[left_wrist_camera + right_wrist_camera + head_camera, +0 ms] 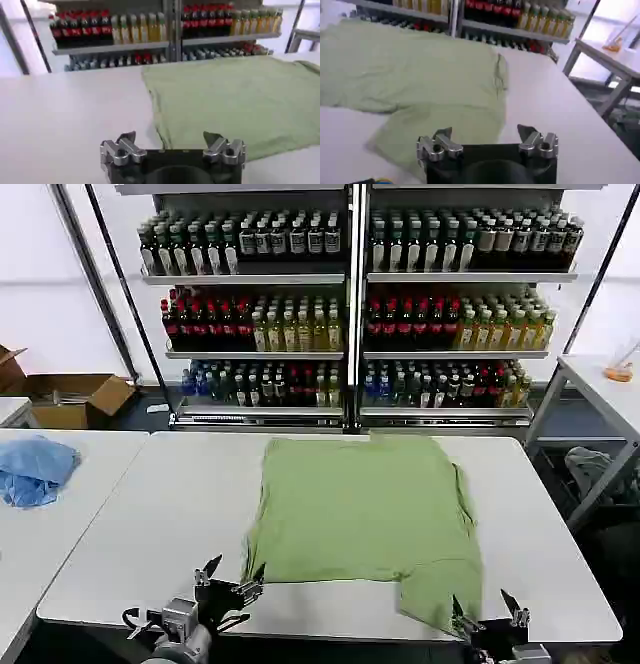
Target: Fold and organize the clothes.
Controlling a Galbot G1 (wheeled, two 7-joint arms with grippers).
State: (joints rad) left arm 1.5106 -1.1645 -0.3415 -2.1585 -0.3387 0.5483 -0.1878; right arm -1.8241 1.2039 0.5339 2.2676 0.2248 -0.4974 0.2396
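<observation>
I see both the left gripper (pixel 230 576) and right gripper (pixel 487 609) with jaws wide at the near edge of the green shirt (pixel 362 509); the head view alone shows a blue cloth (pixel 33 469) on the side table.

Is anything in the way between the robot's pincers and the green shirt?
Nothing visible is. The green shirt lies flat on the white table. The left pincer sits open just beside its near corner, and the right pincer sits open by the flap at the near edge. The blue cloth lies on another table.
</observation>
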